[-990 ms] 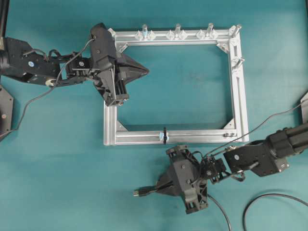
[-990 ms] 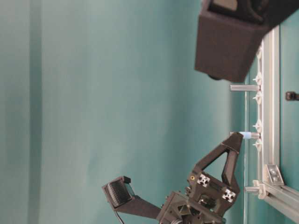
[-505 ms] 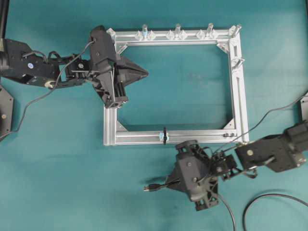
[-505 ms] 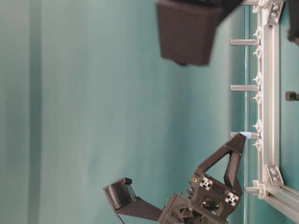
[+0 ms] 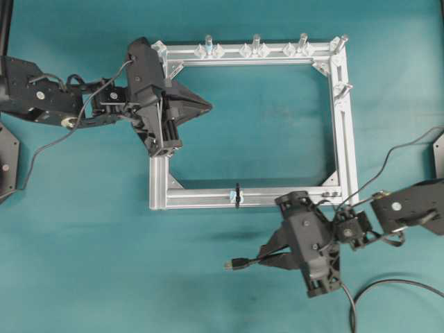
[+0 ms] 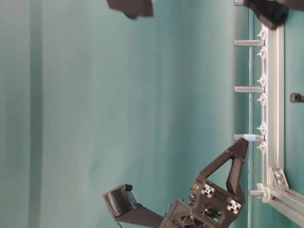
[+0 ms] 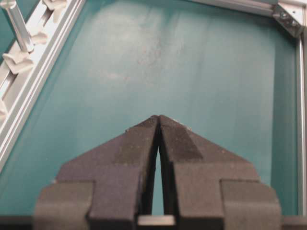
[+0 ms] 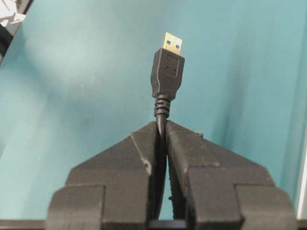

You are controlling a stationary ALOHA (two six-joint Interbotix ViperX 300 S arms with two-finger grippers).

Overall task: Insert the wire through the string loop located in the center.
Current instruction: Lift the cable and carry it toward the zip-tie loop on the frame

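Note:
The wire's black plug with its metal tip points left, below the frame's near bar. My right gripper is shut on the wire just behind the plug. In the right wrist view the plug sticks straight out past the closed right gripper above teal table. The string loop hangs around the middle of the near bar beside a pale-blue fitting, just above the plug and apart from it. My left gripper is shut and empty inside the frame's upper left corner; the left gripper shows tips touching.
The silver aluminium frame lies flat on the teal table. Upright pegs stand along its far bar, more at the right corner. The wire's slack curls on the table at lower right. A frame bar runs left of my left gripper.
My right gripper has carried the plug to the right and slightly up toward the frame's near bar. The left arm has barely shifted.

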